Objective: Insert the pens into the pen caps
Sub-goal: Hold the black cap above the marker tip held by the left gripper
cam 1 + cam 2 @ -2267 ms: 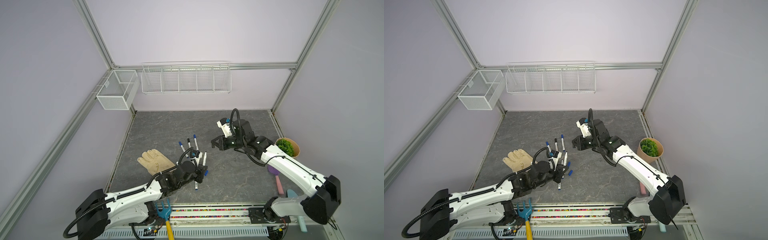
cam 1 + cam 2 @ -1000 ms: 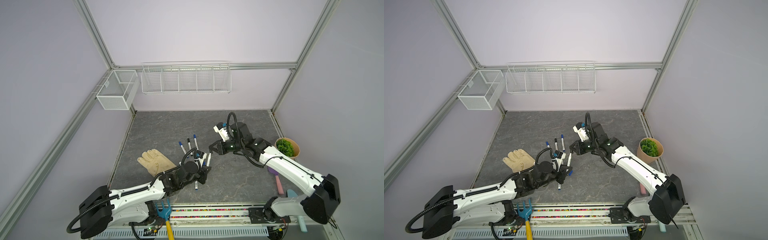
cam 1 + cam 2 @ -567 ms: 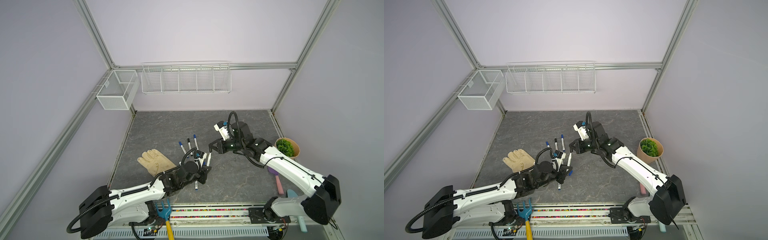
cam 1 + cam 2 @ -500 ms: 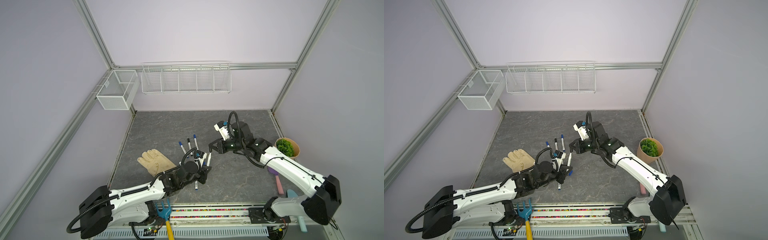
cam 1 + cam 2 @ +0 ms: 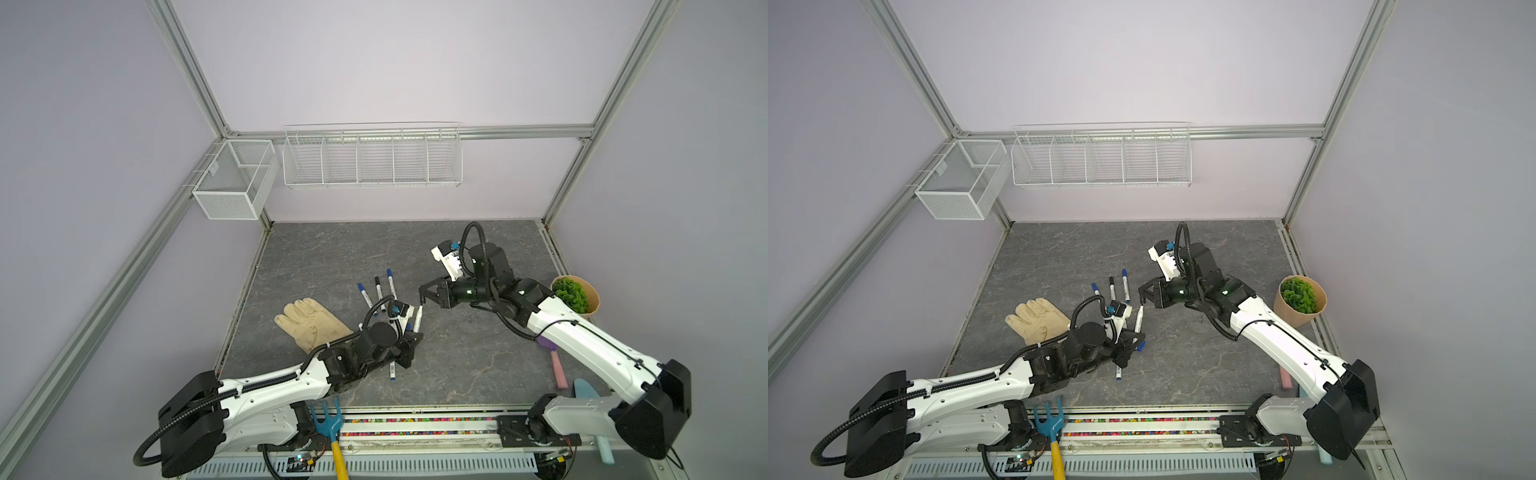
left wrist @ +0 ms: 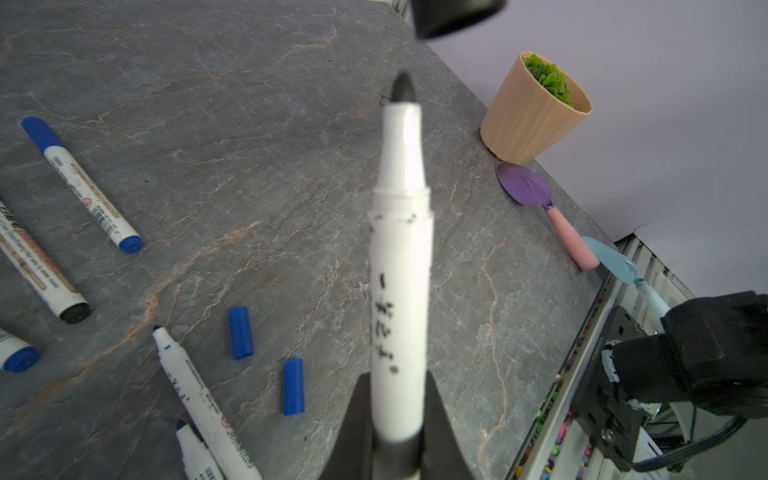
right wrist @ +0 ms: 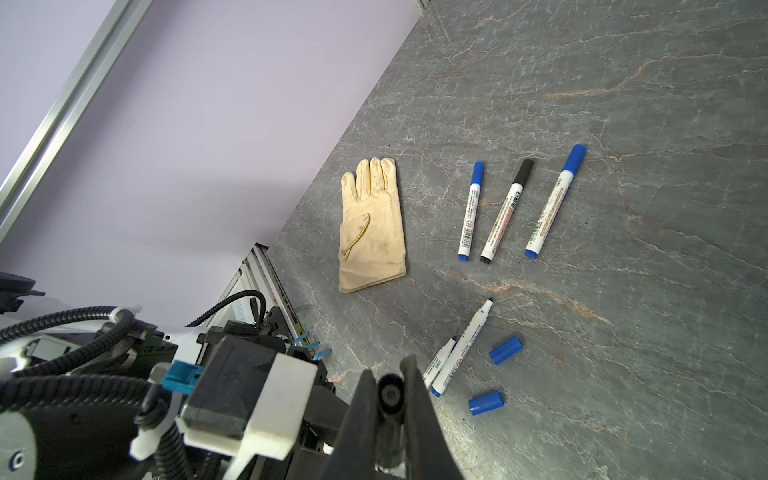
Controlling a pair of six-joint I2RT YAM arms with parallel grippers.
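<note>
Left gripper (image 6: pixel 397 380) clamps an uncapped black-tipped pen (image 6: pixel 401 266); two blue caps (image 6: pixel 241 332) lie nearby.

The left arm (image 5: pixel 270 386) and right arm (image 5: pixel 590 345) wear glossy white shells dotted with small dark screws, each joined to a boxy black shoulder housing (image 5: pixel 187 428). Ribbed black cable hose (image 5: pixel 145 442) loops beside that housing; farthest from it, the right claw (image 7: pixel 388 368) has matte black wedge fingers (image 7: pixel 361 415).

Your left arm (image 5: pixel 270 384) lies low, reaching from 7 o'clock toward the centre. Your left gripper (image 5: pixel 410 341) points to 1 o'clock, jaws pinched on a pen (image 6: pixel 400 266). Your right arm (image 5: pixel 582 345) comes in from 4 o'clock. Your right gripper (image 5: pixel 424 294) faces 8 o'clock, jaws clamped on a black cap (image 7: pixel 390 392). The two grippers are near each other, not touching.
</note>
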